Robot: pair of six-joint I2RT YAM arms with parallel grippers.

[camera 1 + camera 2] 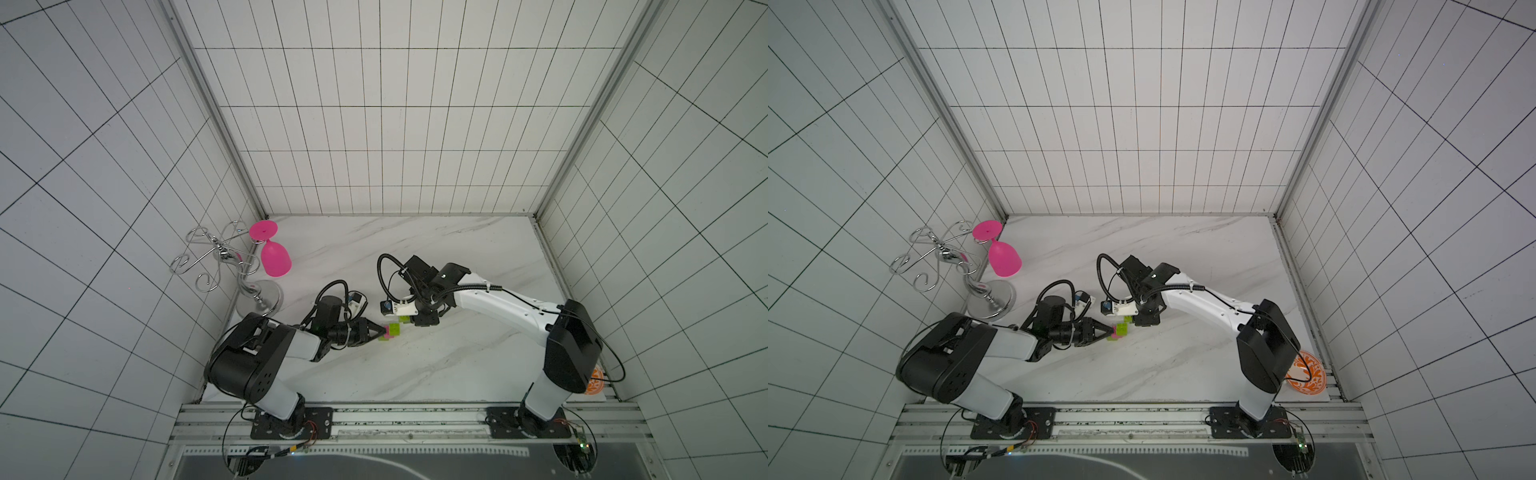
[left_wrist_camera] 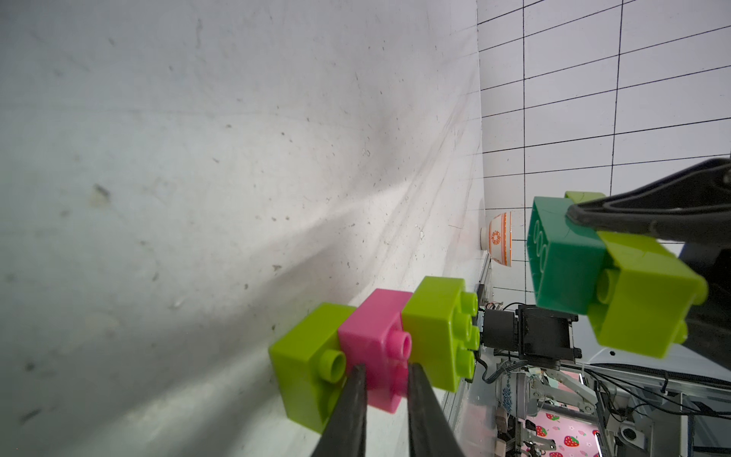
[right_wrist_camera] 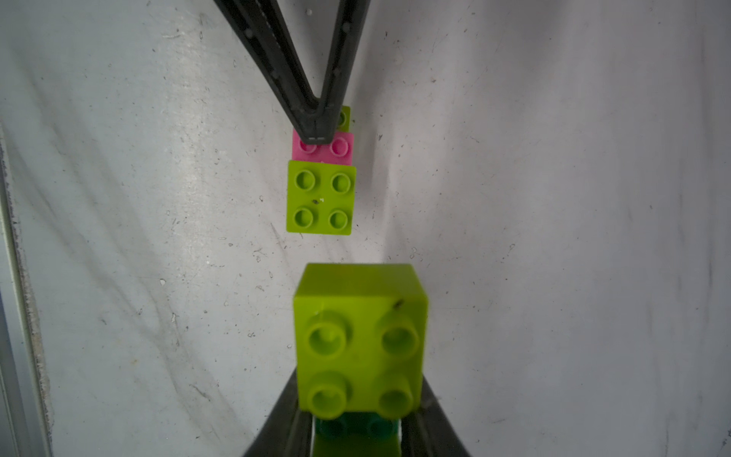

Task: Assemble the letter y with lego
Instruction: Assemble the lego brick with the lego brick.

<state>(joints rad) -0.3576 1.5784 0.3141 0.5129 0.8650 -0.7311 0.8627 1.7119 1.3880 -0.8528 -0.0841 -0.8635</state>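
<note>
A stepped stem of lego is held above the marble table: a lime brick (image 2: pixel 308 348), a pink brick (image 2: pixel 372 328) and a second lime brick (image 2: pixel 431 324), joined. My left gripper (image 2: pixel 387 382) is shut on the pink brick; in both top views it sits at the stem's left end (image 1: pixel 380 331) (image 1: pixel 1111 331). My right gripper (image 3: pixel 356 431) is shut on a dark green brick (image 2: pixel 561 261) that carries a lime brick (image 3: pixel 360 340) on top, with another lime piece (image 2: pixel 585 196) showing behind it. This cluster hangs just right of the stem (image 1: pixel 391 331), with a small gap between them.
A pink goblet (image 1: pixel 274 257) hangs from a chrome wire rack (image 1: pixel 220 257) at the back left. An orange-patterned bowl (image 1: pixel 1308 372) stands at the front right corner behind the right arm. Tiled walls enclose the table on three sides.
</note>
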